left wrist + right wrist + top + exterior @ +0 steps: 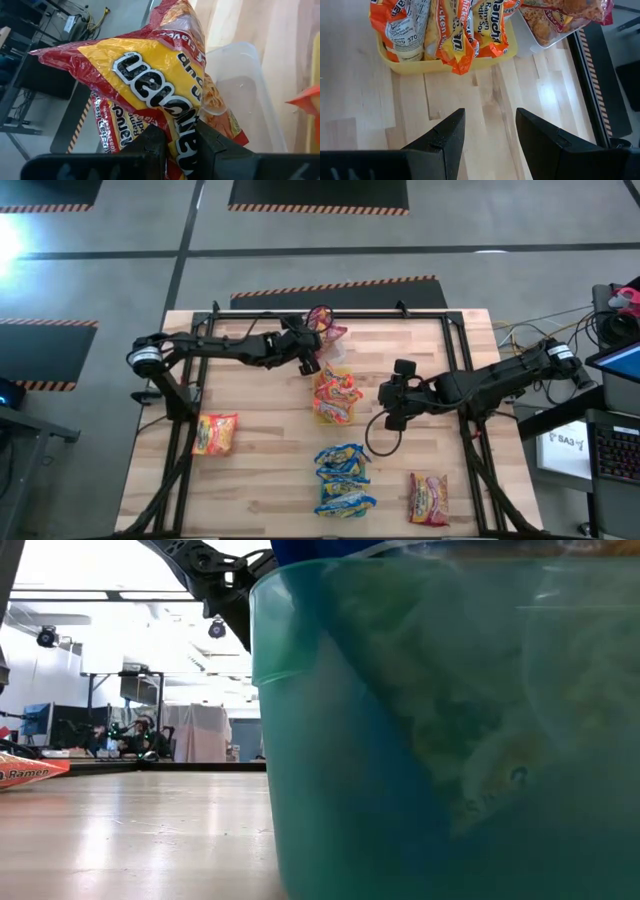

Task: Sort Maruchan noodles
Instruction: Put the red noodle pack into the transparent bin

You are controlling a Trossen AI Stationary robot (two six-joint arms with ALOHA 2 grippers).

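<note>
Pinched between the two dark fingers (150, 145) of the left gripper (312, 360) is a red-and-yellow Maruchan packet (150, 85), hanging above the clear tray (240, 95) at the far edge of the table (260, 450). That tray is the landmark here: the packet sits directly over it, and a second red packet (565, 15) seems to lie in it already, though how it rests is hard to tell. Just beside the clear tray stands the yellow tray (445, 62), crammed with orange packets (455, 30) set on edge. Farther from the clear tray lie the blue packets (344, 480) in a green tray, close against the low camera, plus one loose orange packet (215, 432) and one loose red packet (428, 498) on the bare wood.

The step in hand looks like dropping this red packet into the clear tray. To do it well, I would lower until the free end nearly touches the tray floor, line the packet's long side with the tray's long side, then let go. The packet's long axis runs from the fingers outward, tilted, its free end pointing away from the wrist.

The right gripper (393, 415) waits beyond the yellow tray, fingers apart and empty
</note>
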